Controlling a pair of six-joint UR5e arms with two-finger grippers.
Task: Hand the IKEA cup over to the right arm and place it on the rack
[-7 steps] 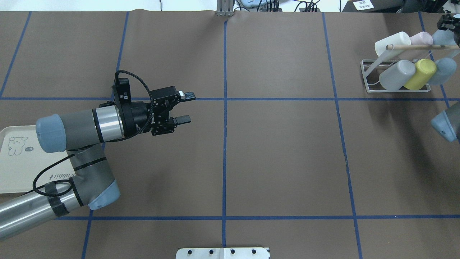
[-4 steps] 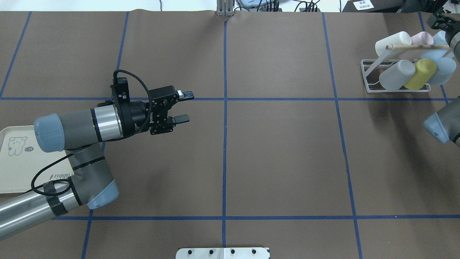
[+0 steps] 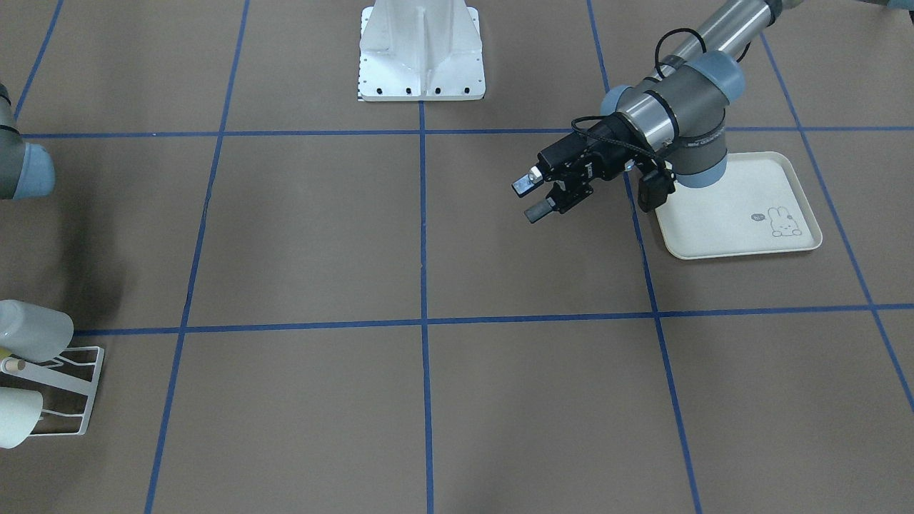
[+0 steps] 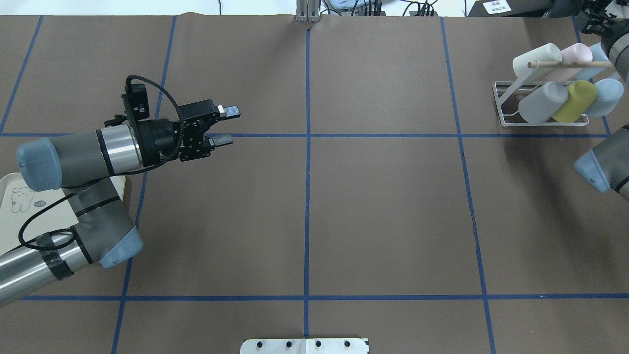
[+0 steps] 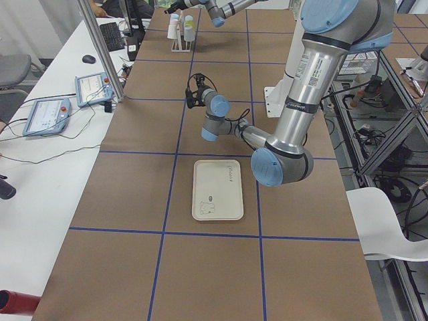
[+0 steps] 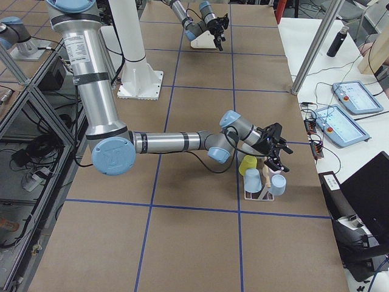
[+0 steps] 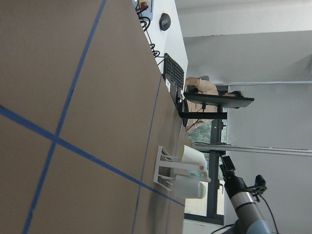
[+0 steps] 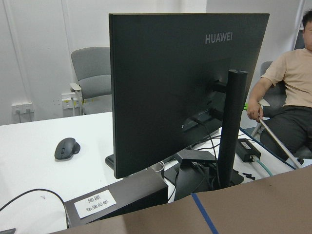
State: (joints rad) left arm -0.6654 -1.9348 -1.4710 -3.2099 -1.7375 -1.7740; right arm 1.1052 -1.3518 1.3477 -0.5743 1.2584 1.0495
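From the front, the left gripper [image 3: 530, 200] hangs over the table [image 3: 321, 235] at 2 o'clock. Its jaws are apart and empty, and the tray [image 3: 721, 239] lies just beside it at its 3 o'clock. The rack [image 3: 61, 380] sits at the 8 o'clock edge with cups [image 3: 28, 330] on it. Overhead, the rack is at 2 o'clock, well apart from the left gripper at 10 o'clock. Six cups lie tilted on it in two rows of three, with the dowel [image 4: 570, 63] across the upper row; which one is the IKEA cup I cannot tell. From the left end, the tray lies near centre and the rack is far off at 12 o'clock. From the right end, the right gripper [image 6: 276, 152] hovers just above the rack with its fingers spread, gripping nothing. The left wrist camera shows the rack and cups at 5 o'clock. The right wrist camera faces the back of a monitor [image 8: 185, 87], with a mouse [image 8: 66, 147] at 8 o'clock and a seated person [image 8: 297, 92] at 3 o'clock.
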